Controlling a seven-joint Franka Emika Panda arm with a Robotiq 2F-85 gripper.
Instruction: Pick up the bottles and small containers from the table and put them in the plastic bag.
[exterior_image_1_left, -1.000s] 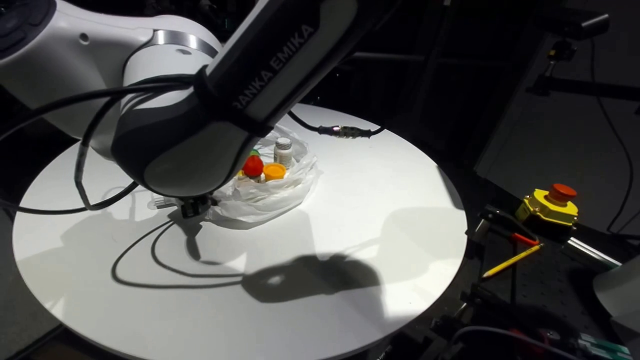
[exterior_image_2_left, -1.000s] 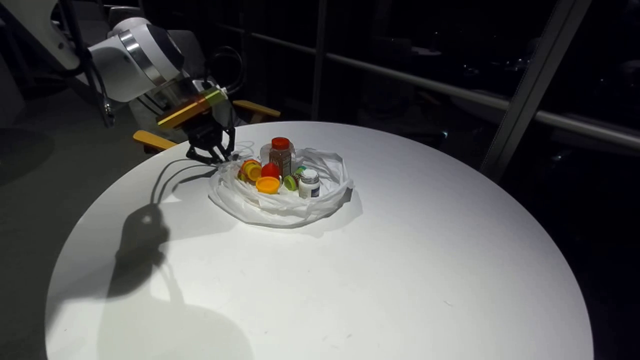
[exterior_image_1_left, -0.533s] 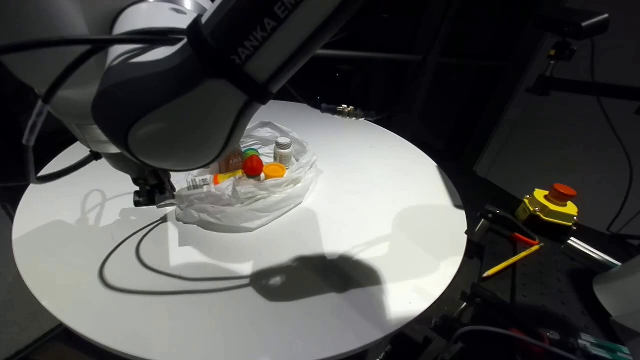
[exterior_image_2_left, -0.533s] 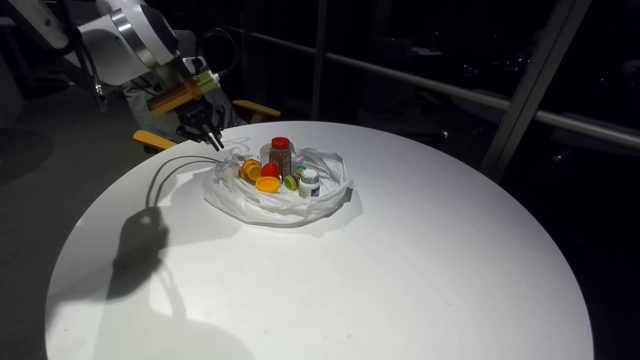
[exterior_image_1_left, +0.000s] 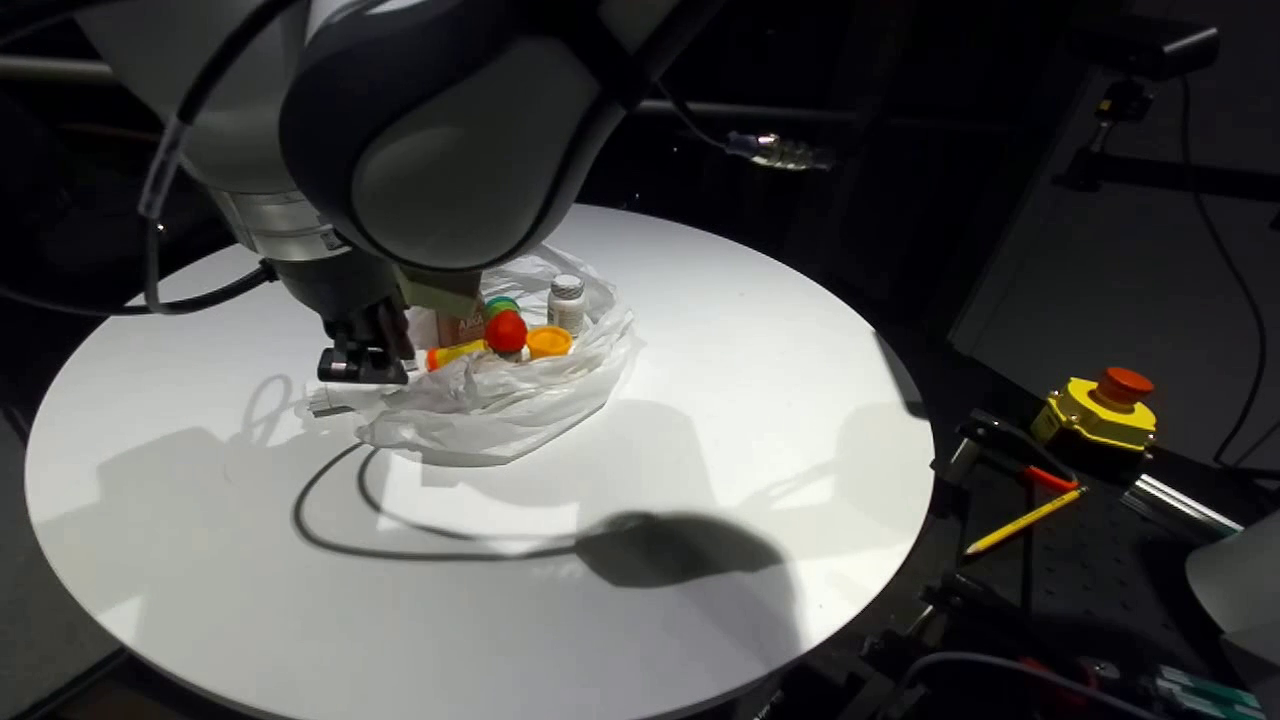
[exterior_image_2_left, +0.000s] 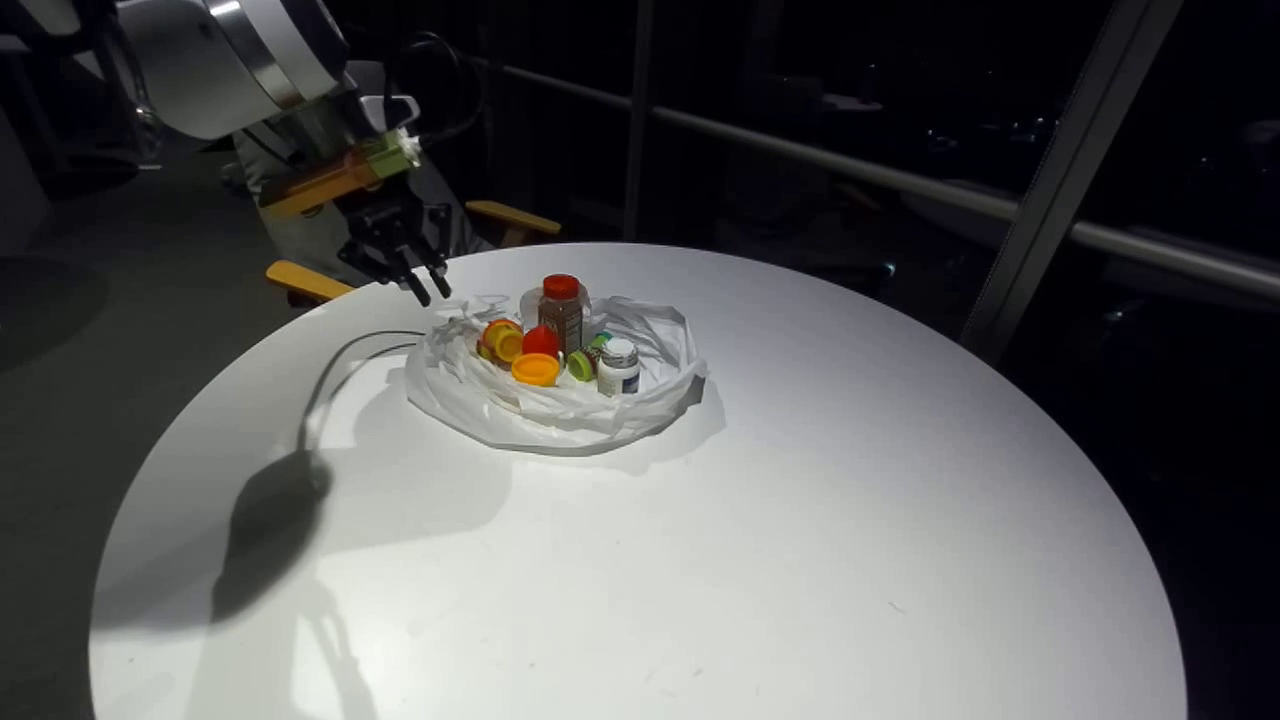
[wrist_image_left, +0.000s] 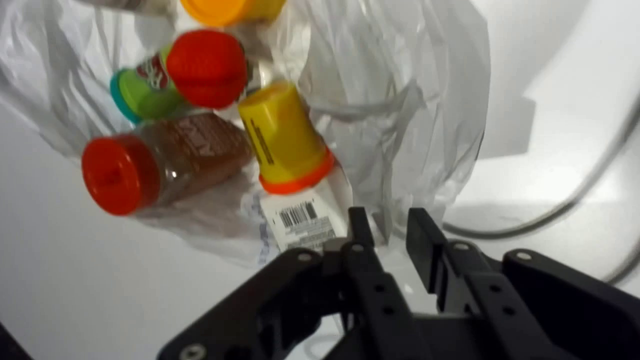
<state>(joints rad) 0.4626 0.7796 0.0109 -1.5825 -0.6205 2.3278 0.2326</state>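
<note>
An open white plastic bag (exterior_image_1_left: 520, 405) lies on the round white table; it also shows in an exterior view (exterior_image_2_left: 560, 435). In it are a brown bottle with a red lid (exterior_image_2_left: 561, 310), a white bottle (exterior_image_2_left: 618, 372), an orange-lidded tub (exterior_image_2_left: 536, 371), a red-topped container (wrist_image_left: 207, 67), a green tub (wrist_image_left: 150, 87) and a yellow tub with orange rim (wrist_image_left: 285, 137). A white barcode panel (wrist_image_left: 300, 220) lies beside the yellow tub. My gripper (wrist_image_left: 387, 217) is partly open and empty, above the bag's edge on the arm side; it shows in both exterior views (exterior_image_1_left: 362, 366) (exterior_image_2_left: 434, 295).
The table (exterior_image_2_left: 760, 560) has a round edge. A chair with wooden armrests (exterior_image_2_left: 512, 216) stands behind it near the arm. A yellow box with a red button (exterior_image_1_left: 1100, 410) and a pencil (exterior_image_1_left: 1025, 521) are on a dark bench beside the table.
My gripper has risen from low at the bag's edge, and its fingertips look slightly further apart than half a second ago. The bag's arm-side edge has spread slightly outward; its contents look unmoved.
</note>
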